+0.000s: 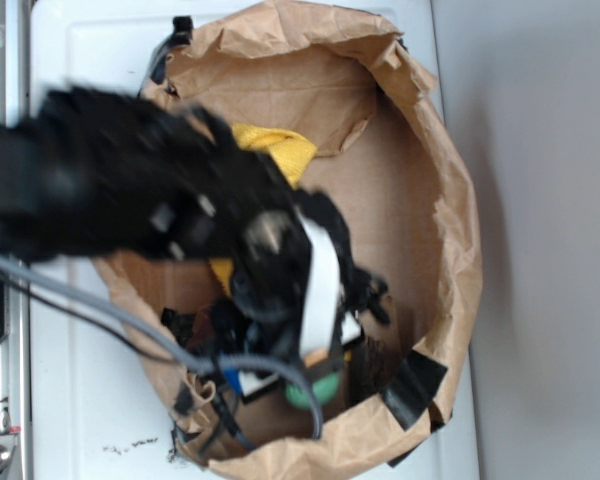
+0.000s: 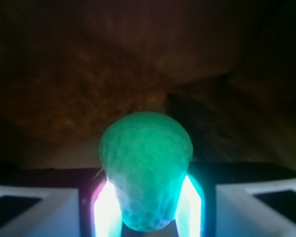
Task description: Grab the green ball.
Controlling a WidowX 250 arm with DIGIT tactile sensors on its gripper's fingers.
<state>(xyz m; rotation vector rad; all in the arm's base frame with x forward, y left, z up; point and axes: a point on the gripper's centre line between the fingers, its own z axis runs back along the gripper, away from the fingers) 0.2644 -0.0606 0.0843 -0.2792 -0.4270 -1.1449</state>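
Note:
The green ball (image 2: 145, 153) fills the lower middle of the wrist view, squeezed narrower at its base between two glowing pads (image 2: 107, 210). My gripper (image 2: 147, 210) is shut on it, one pad touching each side. From outside, the ball (image 1: 304, 396) shows as a small green patch at the near end of the brown paper bag (image 1: 460, 230). The black arm reaches down into the bag from the left, with the gripper (image 1: 318, 380) right on the ball. The arm looks blurred and hides much of the bag's floor.
A yellow cloth (image 1: 280, 148) lies at the far side of the bag, partly under the arm. A blue item (image 1: 250, 382) sits left of the ball, with dark bristly and black pieces (image 1: 412, 385) to its right. The bag's crumpled walls rise all round. Grey cables (image 1: 100, 310) trail left.

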